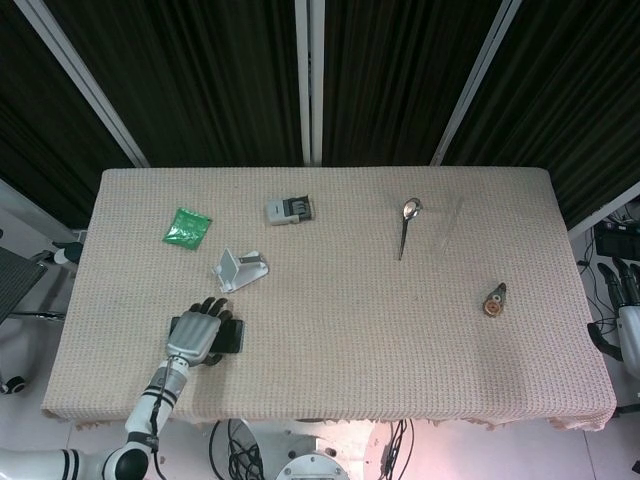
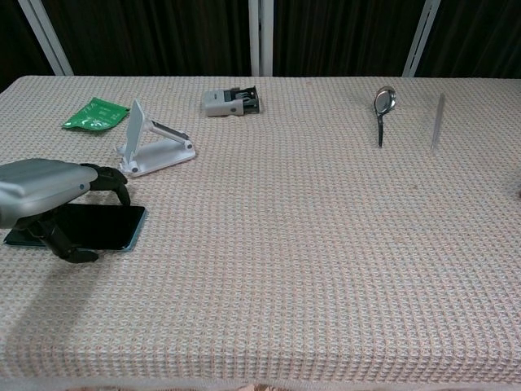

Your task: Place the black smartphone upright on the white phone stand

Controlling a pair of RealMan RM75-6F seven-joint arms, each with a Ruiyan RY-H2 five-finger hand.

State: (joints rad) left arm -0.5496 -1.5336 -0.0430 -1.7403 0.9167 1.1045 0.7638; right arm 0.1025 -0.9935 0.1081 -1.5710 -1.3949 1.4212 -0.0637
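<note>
Your left hand [image 1: 197, 336] sits over the black smartphone [image 2: 102, 225], which lies flat on the worktop [image 1: 340, 330] near its front left corner. In the chest view the dark fingers [image 2: 111, 181] curl down past the far edge of the phone while the thumb reaches down at the near edge, so the hand straddles the phone. You can't tell from either view whether the fingers actually clamp it, and the phone is not lifted off the cloth.

The white phone stand [image 1: 240, 269] stands just beyond the phone, toward the back of the worktop, close to your fingertips but apart from them. Its back plate tilts up on the left and its base extends to the right in the chest view [image 2: 155, 144].

Your right hand [image 1: 625, 300] hangs off the right end of the worktop, well apart from everything on it. Only part of it shows at the frame edge, but its fingers are open, with the thumb apart from them.

Elsewhere on the worktop: a green packet [image 1: 186, 227] lies toward the back left, a small grey device [image 1: 289, 209] lies near the back centre, a spoon [image 1: 406, 224] lies to the right of centre with its bowl pointing to the back, a thin clear strip [image 2: 438, 121] stands just right of it, and a small round brown object [image 1: 494, 300] sits near the right side
</note>
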